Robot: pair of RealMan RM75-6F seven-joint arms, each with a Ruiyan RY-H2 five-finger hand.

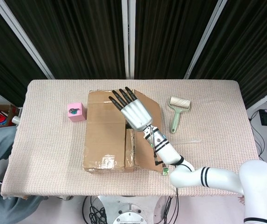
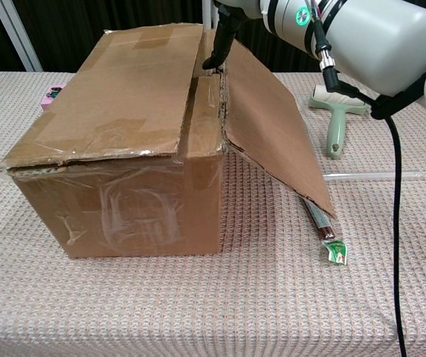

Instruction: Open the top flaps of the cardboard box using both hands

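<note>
The cardboard box (image 1: pixel 117 133) sits at centre frame in the head view, on the worktop (image 1: pixel 217 154), slightly left of the middle. Its long axis runs from the top of the frame to the bottom, one short end facing the lower edge. The right-hand flap (image 2: pixel 272 130) is already folded out and slopes down to the worktop at the right of the box. The left-hand flap (image 2: pixel 123 93) lies flat and closed, with tape and film along its near edge.

The right hand (image 1: pixel 132 109) is above the upper centre of the box, fingers extended and apart, grasping nothing. In the chest view its dark fingertips (image 2: pixel 218 56) point down at the centre seam, at or just beside the inner edge of the closed flap; contact cannot be confirmed. The left hand is not visible in either view.

Assessment: the step in hand appears to be lifting the remaining flap. Fingertips should hook under its free inner edge at the seam, then sweep towards frame left, rotating the flap about its long hinge. The tape at the near edge may resist, and a second hand holding the box would limit sliding.

Also present: a pink block (image 1: pixel 75 111) left of the box, a lint roller (image 1: pixel 177 109) to the right, and a thin clear rod (image 2: pixel 376 175) and a small packet (image 2: pixel 333 249) near the open flap's lower edge.
</note>
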